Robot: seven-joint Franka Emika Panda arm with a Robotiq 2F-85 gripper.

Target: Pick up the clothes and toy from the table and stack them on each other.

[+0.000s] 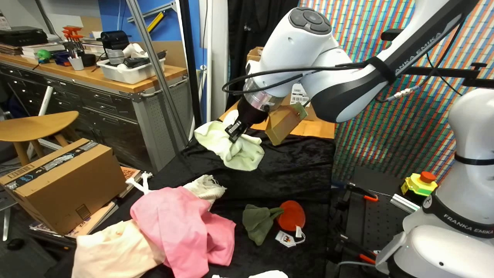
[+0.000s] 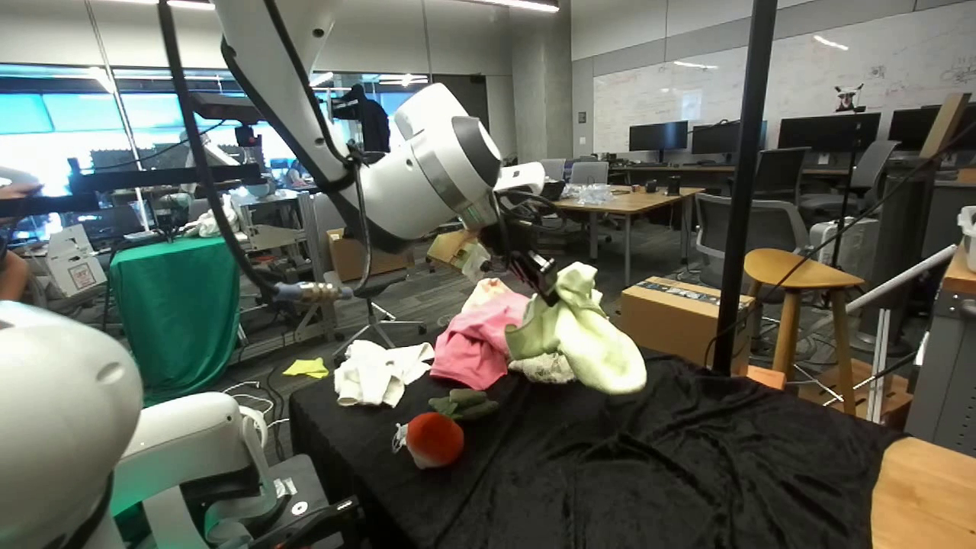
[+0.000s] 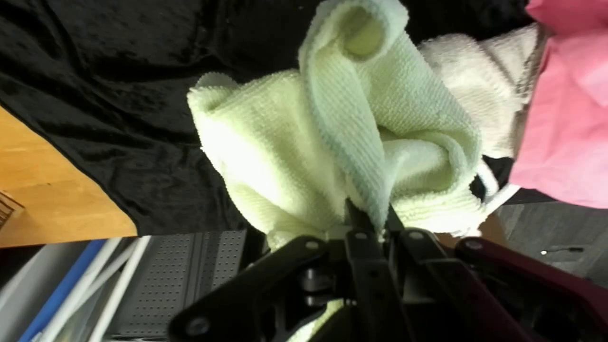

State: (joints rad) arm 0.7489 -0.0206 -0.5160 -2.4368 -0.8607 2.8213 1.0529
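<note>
Pinching the pale green cloth (image 3: 327, 142) above the black-draped table (image 1: 301, 166), the gripper (image 3: 374, 219) is closed; one pick-up looks done, stacking (my judgement) remains: pink cloth (image 1: 173, 220) and red toy (image 1: 292, 214) lie apart.

Whiteboard (image 2: 926, 65), wall-mounted, behind a row of black monitors (image 2: 657, 136). Windows (image 2: 80, 114), bright. Ceiling strip lights (image 2: 518, 4), lit. Floor (image 2: 431, 296), grey. Office chair (image 2: 781, 229), grey, near a wooden stool (image 2: 799, 270). Drawer cabinet (image 1: 99, 101), dark-fronted, wood-topped. Green cloth (image 2: 179, 313), draped, hanging in folds.

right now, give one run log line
gripper: shut | green towel: gripped, hanging, not yet stacked | toy: on black tablecloth | pink cloth: not gripped
</note>
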